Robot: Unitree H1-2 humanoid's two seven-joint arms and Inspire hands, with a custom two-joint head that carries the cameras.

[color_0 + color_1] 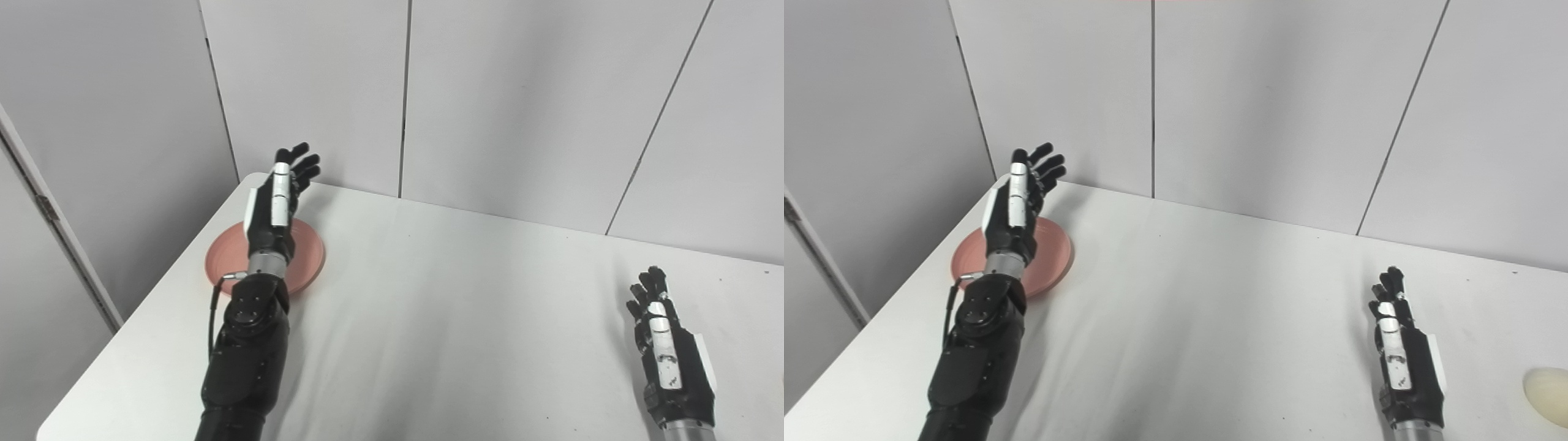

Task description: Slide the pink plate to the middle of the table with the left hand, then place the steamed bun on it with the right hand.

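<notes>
At lower right I see the right robot hand point(1405, 358) resting empty, fingers loose, beside the pale, smooth steamed bun point(1546, 388) at the frame edge. Farther, upper left on the white bench point(441, 306), my left robot hand point(275, 205) hovers spread and empty over the round, shallow pink plate point(306, 254).

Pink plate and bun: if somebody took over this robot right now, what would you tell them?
Left hand: open, fingers spread, above the pink plate's far side; contact unclear.
Right hand: open, holding nothing, beside the steamed bun.
Plate sits near the table's left corner; bun at the right edge.
Done: nothing.
Left: slide plate to the middle, then set bun on it.
</notes>
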